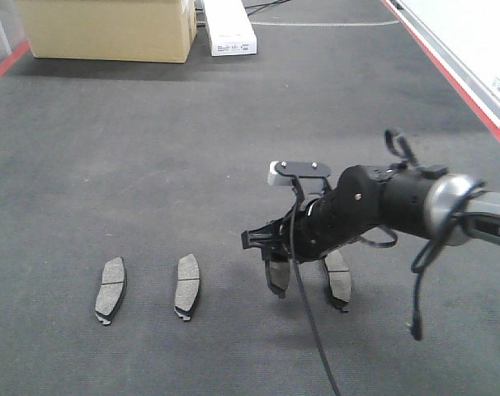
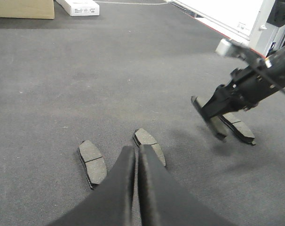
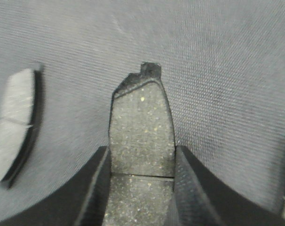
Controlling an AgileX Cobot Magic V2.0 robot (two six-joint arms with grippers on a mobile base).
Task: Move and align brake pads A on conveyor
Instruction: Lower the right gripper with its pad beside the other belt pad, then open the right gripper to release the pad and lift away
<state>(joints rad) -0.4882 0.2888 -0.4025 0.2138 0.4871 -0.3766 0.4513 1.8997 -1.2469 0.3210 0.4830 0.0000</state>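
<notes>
While clamped between its fingers, right tool [image 3: 141, 188] on one brake pad [image 3: 141, 129].

Conveyor: wide dark grey felt-like conveyor [image 1: 151, 148] fills the frame.
Lower left: two grey-brown oblong brake pads [image 1: 111, 289] [image 1: 186, 285] side by side.
Lower centre-right: third pad [image 1: 277, 275] in right tool [image 1: 276, 266], fourth pad [image 1: 339, 279] just right.
Upper left: cardboard box [image 1: 110, 29], white carton [image 1: 228, 26] beside.

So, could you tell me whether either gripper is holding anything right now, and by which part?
The right gripper holds one brake pad by its two long edges, near the middle. The left gripper is shut and holds nothing.
</notes>
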